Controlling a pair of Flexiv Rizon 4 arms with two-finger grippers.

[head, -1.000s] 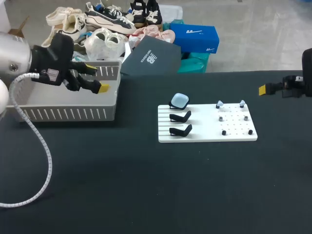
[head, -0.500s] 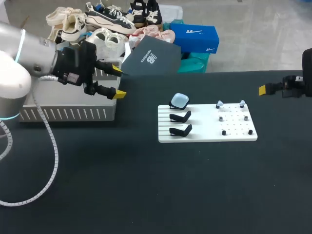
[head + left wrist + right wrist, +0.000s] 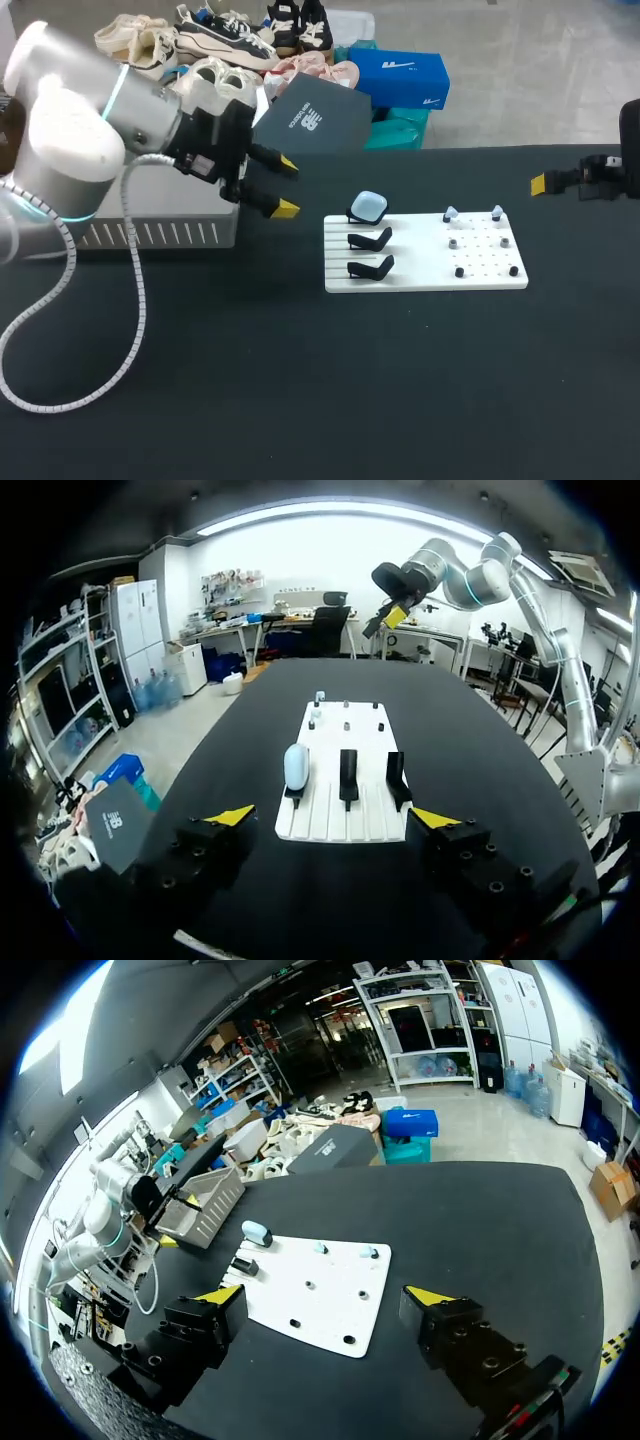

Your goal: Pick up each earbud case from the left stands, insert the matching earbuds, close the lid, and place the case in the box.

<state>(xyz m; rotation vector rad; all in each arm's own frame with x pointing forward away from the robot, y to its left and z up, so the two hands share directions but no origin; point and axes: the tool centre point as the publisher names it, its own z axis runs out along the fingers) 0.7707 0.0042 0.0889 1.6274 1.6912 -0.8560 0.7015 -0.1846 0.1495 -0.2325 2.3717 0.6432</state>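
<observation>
Now pale earbud case (image 3: 369,206) on farthest stand (image 3: 354,215), board's (image 3: 425,275) left side, long axis left-right; box (image 3: 150,234) far left, contents hidden; left gripper (image 3: 288,187) released beside it; right gripper (image 3: 325,1295) released, far right

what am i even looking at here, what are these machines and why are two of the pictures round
These are two robot arms at a black table. The head view looks down from a fixed camera above and behind them. The two round pictures come from a camera on each arm's wrist, looking out along its two yellow-tipped fingers.

The left gripper hangs open above the table, between a white slatted box and a white board. The right gripper is open too, near the table's right edge. Neither holds anything.

On the board are three black stands. The rearmost carries a pale blue earbud case; the other two are empty. Beside them sit small earbud pieces, too tiny to make out well.
</observation>
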